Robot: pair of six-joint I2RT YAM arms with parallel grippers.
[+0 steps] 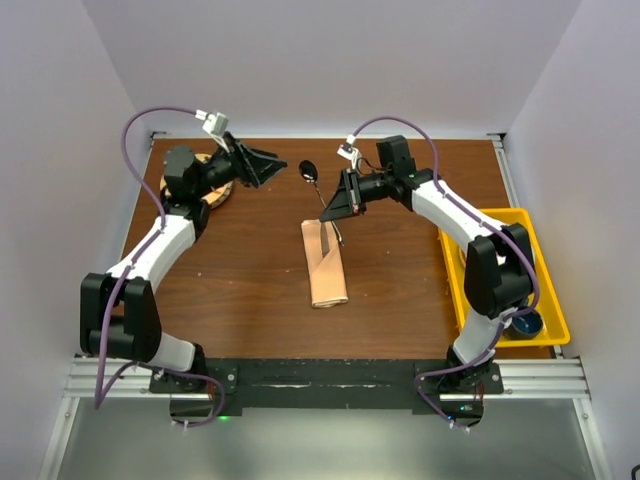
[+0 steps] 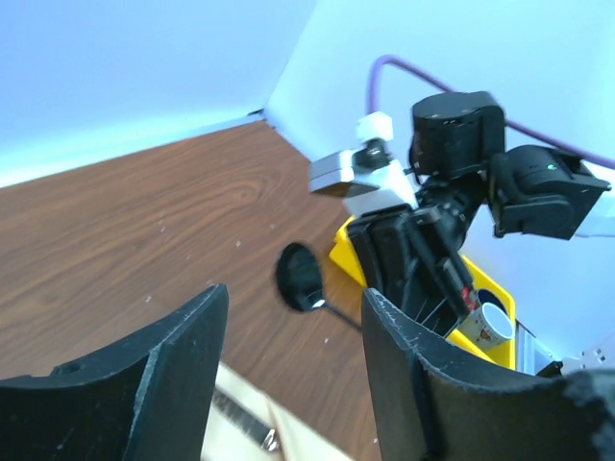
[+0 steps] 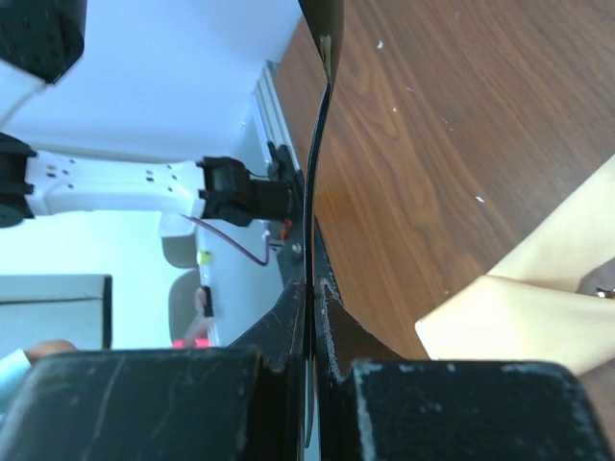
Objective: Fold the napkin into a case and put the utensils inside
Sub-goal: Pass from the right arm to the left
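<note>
The peach-orange case lies folded at the table's middle, with a dark utensil sticking out of its far end. My right gripper hovers just beyond that end, shut on the thin handle of the dark spoon, whose bowl points to the far left. In the right wrist view the handle is pinched edge-on between the closed jaws, with the case to the right. My left gripper is open and empty at the far left. Its view shows the spoon bowl and case.
A round wooden plate lies under the left arm at the far left. A yellow bin stands at the right edge with a blue object inside. The bin and a cup show in the left wrist view.
</note>
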